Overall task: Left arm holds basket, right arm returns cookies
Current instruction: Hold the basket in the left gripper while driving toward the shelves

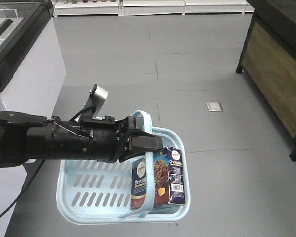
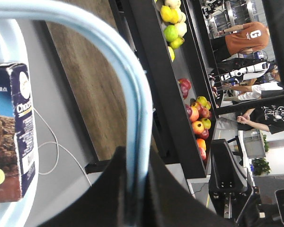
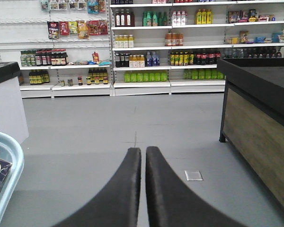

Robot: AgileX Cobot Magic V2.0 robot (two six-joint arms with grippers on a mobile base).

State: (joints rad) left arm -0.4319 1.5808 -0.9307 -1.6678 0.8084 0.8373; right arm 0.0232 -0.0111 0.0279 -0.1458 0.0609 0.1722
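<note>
Front view: the left arm (image 1: 64, 143) has its left claw (image 1: 147, 147) clamped on the hoop handle (image 1: 140, 118) of the basket (image 1: 84, 185); the cookies (image 1: 164, 178) stand on end at its right side.
Left wrist view: the handle runs between the dark fingers (image 2: 170, 198); best held level so the box does not topple.
Right wrist view: the right claw (image 3: 143, 158), all but closed and empty, points past the basket rim, apart from the box. It likely needs to open wide and pinch the 2 broad faces.

On my screens I count: one light blue shopping basket (image 1: 101, 190); one navy chocolate cookie box (image 1: 176, 173); two black grippers, namely the left gripper (image 1: 147, 143) and the right gripper (image 3: 143, 151); one square metal floor plate (image 1: 214, 106); one wood-panelled counter (image 1: 278, 74) with a black top.
</note>
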